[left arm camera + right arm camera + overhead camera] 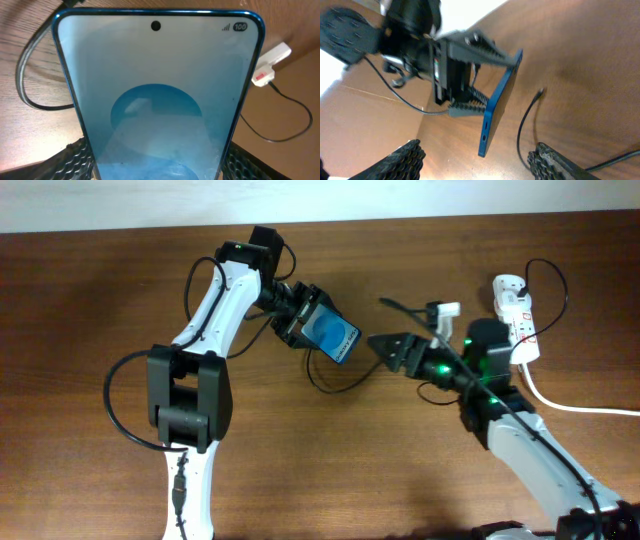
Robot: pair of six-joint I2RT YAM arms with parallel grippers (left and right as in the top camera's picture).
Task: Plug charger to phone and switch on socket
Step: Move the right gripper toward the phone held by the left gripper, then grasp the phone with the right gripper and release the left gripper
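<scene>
Phone (333, 333) held by left gripper (303, 316); right gripper (392, 350) open, empty; charger (519, 132) at phone's 6 o'clock may skid when grabbed

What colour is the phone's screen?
Pale blue with a darker blue circle; the phone shows best in the left wrist view.

Left arm (213, 302) and right arm (530, 442) — white shells, black joint housings, looped black cables (108, 400), green lights (437, 368); black ribbed fingers (402, 161).
</scene>
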